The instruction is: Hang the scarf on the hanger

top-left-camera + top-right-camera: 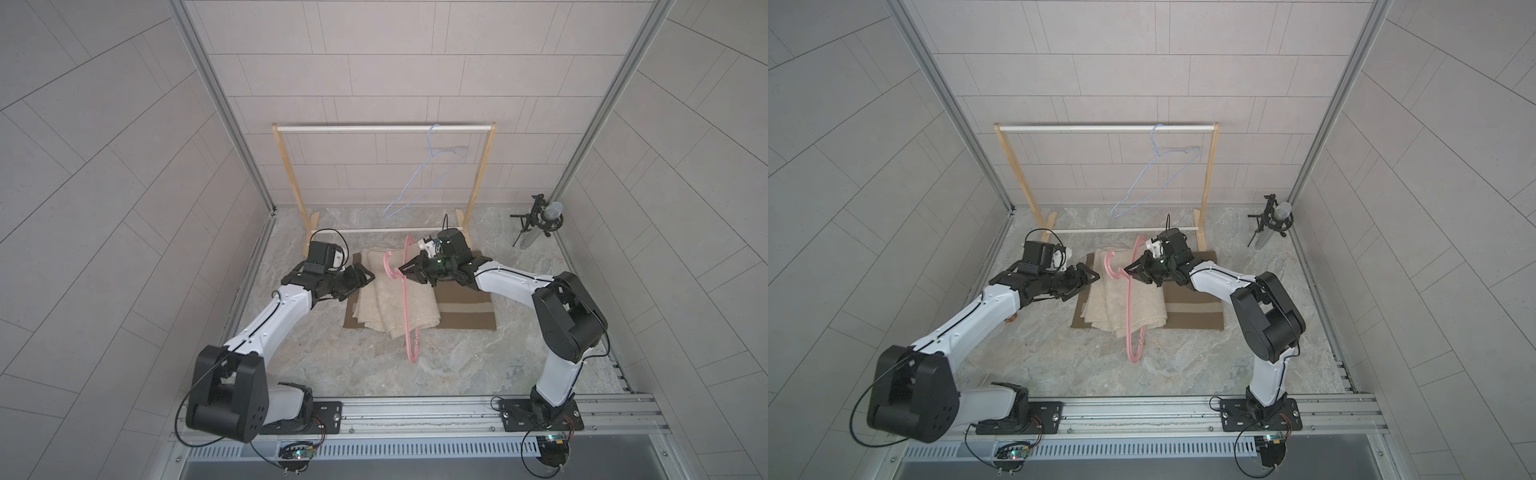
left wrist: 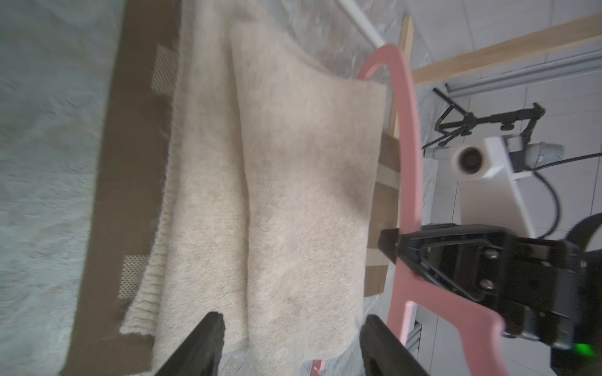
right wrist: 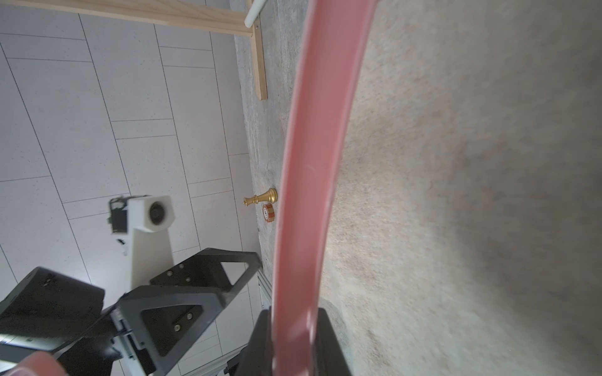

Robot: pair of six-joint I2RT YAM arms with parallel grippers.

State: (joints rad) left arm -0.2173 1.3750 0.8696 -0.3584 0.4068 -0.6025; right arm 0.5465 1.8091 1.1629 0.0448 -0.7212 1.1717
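Scarf (image 1: 386,299), folded, lies on the brown mat (image 1: 465,311) in both top views, with the pink hanger (image 1: 405,307) on edge across it, pinched near its neck by the right gripper (image 1: 402,271). Left wrist view: the left gripper (image 2: 293,319), spread, faces the cloth's edge; best to take all layers together. Right wrist view: jaws clamp the pink bar, so hold the hanger steady.

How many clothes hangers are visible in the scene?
2. The pink hanger is held by the right gripper over the beige scarf; the blue wire hanger hangs on the rack's top rail. None seems hidden.
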